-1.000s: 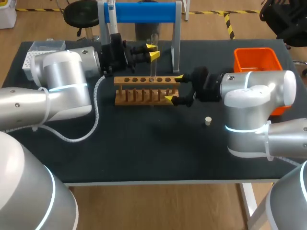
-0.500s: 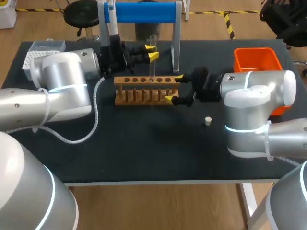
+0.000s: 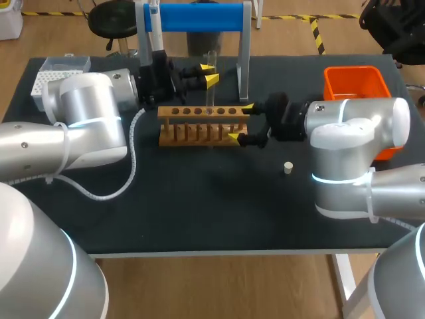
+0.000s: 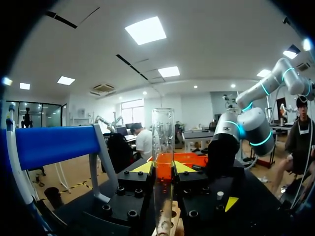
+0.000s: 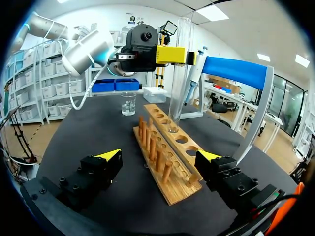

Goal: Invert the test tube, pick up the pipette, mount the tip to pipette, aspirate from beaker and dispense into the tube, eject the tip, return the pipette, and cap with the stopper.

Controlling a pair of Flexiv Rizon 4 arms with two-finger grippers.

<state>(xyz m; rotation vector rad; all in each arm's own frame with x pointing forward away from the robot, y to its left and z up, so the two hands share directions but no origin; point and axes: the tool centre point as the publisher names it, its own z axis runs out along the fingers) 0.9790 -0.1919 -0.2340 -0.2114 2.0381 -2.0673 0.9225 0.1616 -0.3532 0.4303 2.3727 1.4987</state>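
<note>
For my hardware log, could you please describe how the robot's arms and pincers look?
The left arm and right arm are rounded silver-grey shells with glowing pale rings at the joints. The left pincer and right pincer are black and blocky, each with two yellow wedge-shaped tips. A white spiral-wrapped cable loops from the left arm.

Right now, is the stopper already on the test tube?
No, the stopper lies on the table, apart from the rack, where the test tube stands with its top open.
</note>
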